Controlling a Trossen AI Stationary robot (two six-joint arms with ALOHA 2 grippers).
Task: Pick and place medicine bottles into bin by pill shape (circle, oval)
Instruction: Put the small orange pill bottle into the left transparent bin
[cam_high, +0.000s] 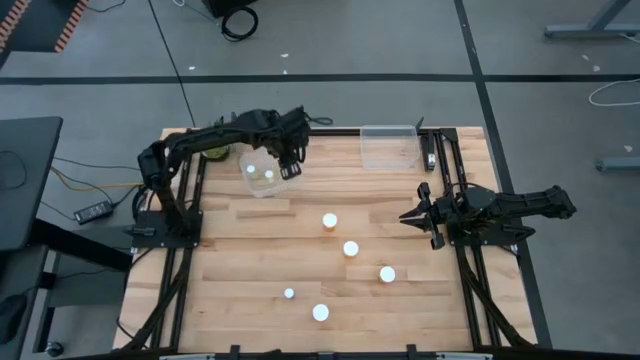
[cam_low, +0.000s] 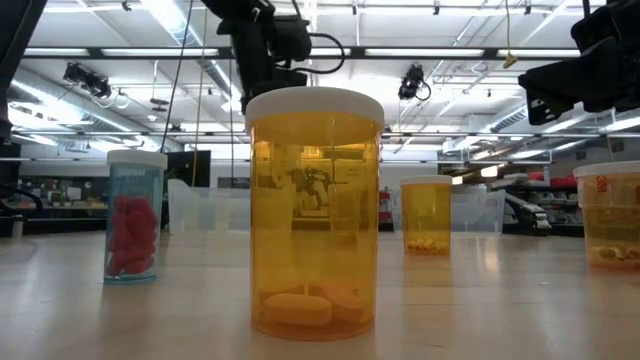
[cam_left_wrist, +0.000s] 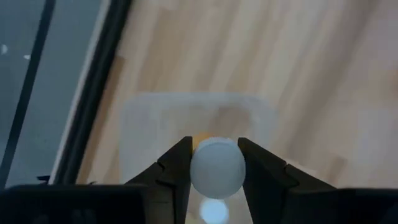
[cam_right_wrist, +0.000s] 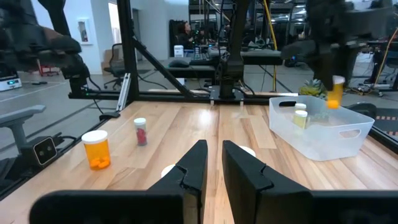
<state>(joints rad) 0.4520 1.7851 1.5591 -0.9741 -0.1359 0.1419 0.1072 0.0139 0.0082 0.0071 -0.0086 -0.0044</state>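
Note:
My left gripper is over the left clear bin, shut on an orange bottle with a white cap. Two bottles stand inside that bin. Several white-capped bottles stand on the table: three in a slanting row and two nearer the front edge. In the low view the nearest orange bottle holds oval pills, and a clear one holds red pills. My right gripper is shut and empty at the table's right side. My left gripper pinches the bottle at its white cap between the two fingers, one on each side. The fingers come from above, pointing down. The bottle hangs upright below them, its orange body lifted clear above the bin.
A second clear bin stands at the table's far edge, right of centre. Black frame rails run along the table's left and right sides. Bare wood lies between the left bin and the row of bottles.

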